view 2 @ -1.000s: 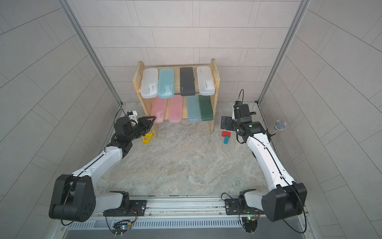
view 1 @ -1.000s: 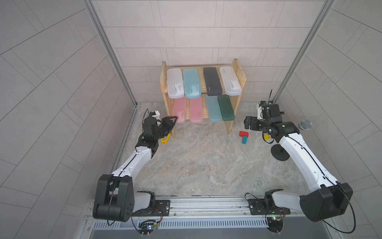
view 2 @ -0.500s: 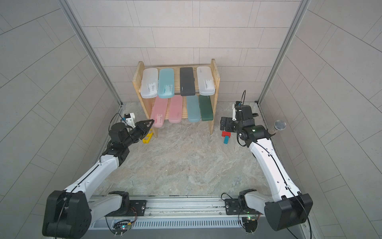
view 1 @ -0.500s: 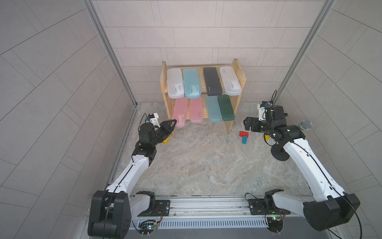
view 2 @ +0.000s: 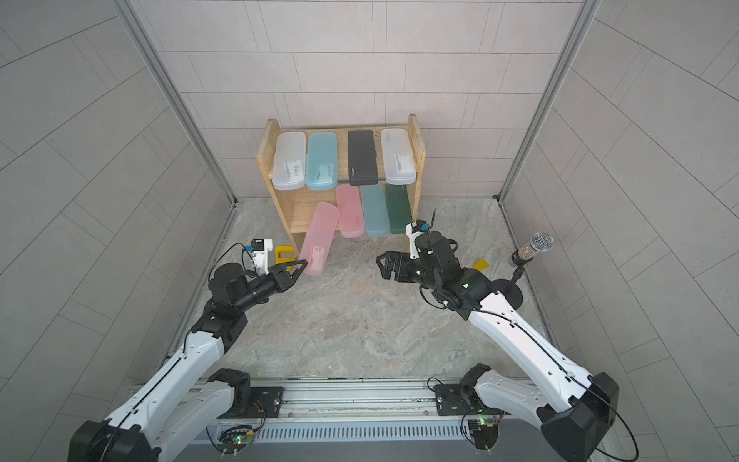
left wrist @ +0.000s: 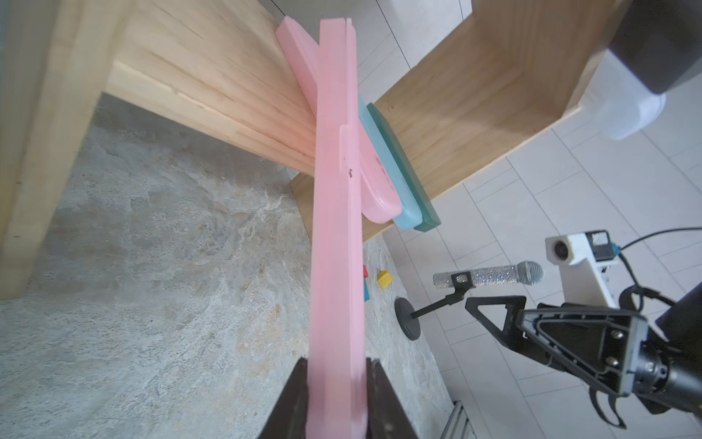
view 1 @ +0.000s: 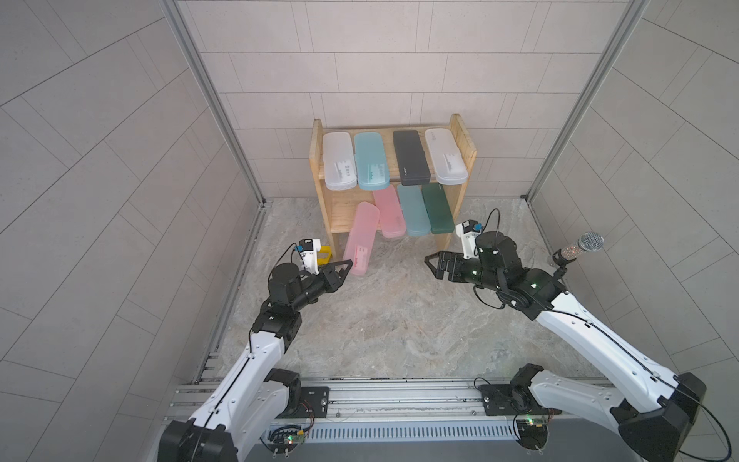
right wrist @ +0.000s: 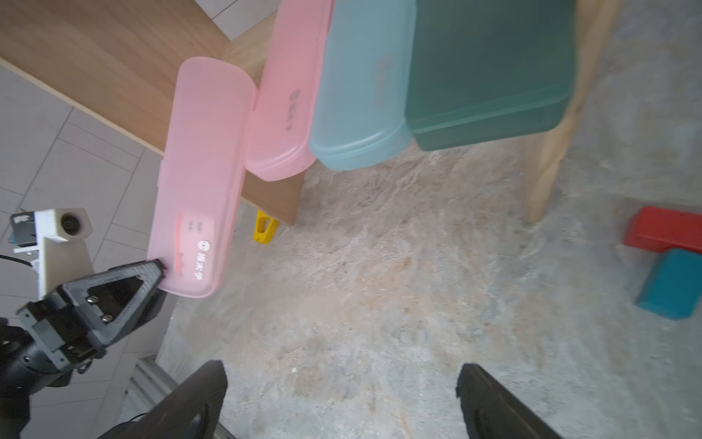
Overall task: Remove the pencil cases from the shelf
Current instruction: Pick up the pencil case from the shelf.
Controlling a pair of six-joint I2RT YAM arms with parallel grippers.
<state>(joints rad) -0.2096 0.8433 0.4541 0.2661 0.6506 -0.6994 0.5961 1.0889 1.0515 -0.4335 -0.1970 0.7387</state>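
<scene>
Grey marbled bench (view 1: pixel 400 320), pale tiled walls (view 1: pixel 360 80). Pine shelf (view 1: pixel 464 140) stands at the back edge, two tiers, solid side panels. I have the left gripper (view 1: pixel 347 265) clamped on the near end of a frosted pink case (view 1: pixel 362 238), fingers (left wrist: pixel 296 399) tight on its flat faces. The case is tilted, far end over the lower board's front edge, near end out over the bench. My right gripper (right wrist: pixel 340 365) hangs near the shelf's front leg, fingers (right wrist: pixel 197 403) wide apart. Lower tier: second pink case (view 1: pixel 390 212), teal case (view 1: pixel 412 214), dark green case (view 1: pixel 438 208), rounded ends overhanging. Top tier: white case (view 1: pixel 339 160), upper teal case (view 1: pixel 371 160), black case (view 1: pixel 410 158), second white case (view 1: pixel 446 156).
</scene>
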